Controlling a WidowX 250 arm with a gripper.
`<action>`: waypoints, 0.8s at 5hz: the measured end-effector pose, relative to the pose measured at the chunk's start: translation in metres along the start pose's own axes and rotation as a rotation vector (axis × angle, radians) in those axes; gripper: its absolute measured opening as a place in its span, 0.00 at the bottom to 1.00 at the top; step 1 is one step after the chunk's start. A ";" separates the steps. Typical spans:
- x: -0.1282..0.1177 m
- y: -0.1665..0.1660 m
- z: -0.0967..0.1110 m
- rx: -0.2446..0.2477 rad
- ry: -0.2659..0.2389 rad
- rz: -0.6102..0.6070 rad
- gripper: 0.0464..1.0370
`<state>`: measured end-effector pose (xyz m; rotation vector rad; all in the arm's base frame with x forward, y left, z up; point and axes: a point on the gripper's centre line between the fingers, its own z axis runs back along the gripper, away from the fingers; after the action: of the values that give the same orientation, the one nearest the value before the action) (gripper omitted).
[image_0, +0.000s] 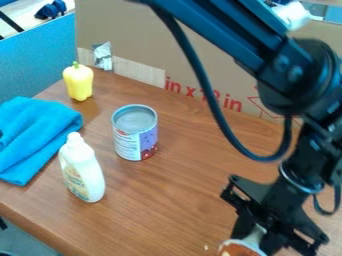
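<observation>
A white-and-brown object (242, 249) is gripped by the tool (256, 239); a can (135, 134) and a bottle (83, 170) are seen on the worktop (167, 210).

The bottom edge cuts off the rounded white-and-brown object (242, 248) at the black metal gripper (259, 236); what it is seems hard to tell. The left edge crops the bright blue cloth towel (37, 131). Small pale specks (206, 247) are too tiny to identify.

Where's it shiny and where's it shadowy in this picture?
Camera view: light glints on the metal rim of the can and on the crinkly silver piece; a soft, darker patch lies on the wooden table by the yellow pepper.
</observation>
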<state>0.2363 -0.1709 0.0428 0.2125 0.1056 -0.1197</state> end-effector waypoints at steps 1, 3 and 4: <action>0.017 -0.003 -0.006 -0.003 -0.017 -0.001 0.29; 0.031 0.006 -0.012 -0.040 -0.042 0.010 0.65; 0.022 0.015 0.001 -0.077 -0.066 0.041 0.93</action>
<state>0.2603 -0.1586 0.0444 0.1341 0.0403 -0.0819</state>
